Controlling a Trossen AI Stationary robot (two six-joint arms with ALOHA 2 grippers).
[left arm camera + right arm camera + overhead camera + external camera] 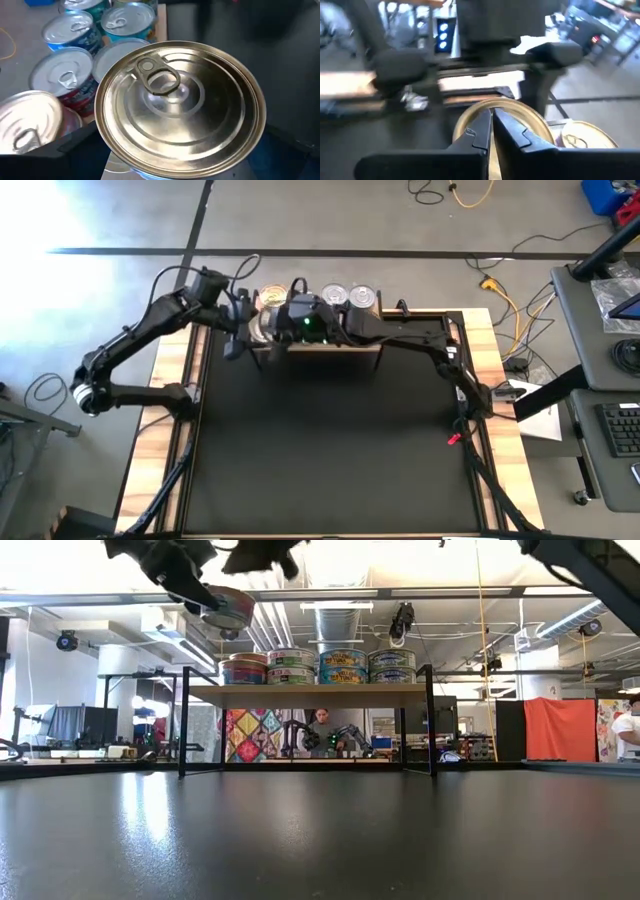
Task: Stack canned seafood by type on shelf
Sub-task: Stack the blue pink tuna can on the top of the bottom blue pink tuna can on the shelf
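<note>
Gold-lid can (177, 110) — held in wide left claw (205, 595), above shelf (305, 694).

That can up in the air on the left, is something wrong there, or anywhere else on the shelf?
Nothing looks spilled or damaged. The tilted can is simply held aloft by the left gripper, above the shelf's left end. The other cans sit in neat upright stacks. The right gripper hovers shut over them, holding nothing.

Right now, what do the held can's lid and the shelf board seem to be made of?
The held can's lid looks like gold-tinted metal: glossy, with stamped rings and a pull tab. The shelf board looks like light wood with a matte finish, resting on thin black legs, probably metal.
</note>
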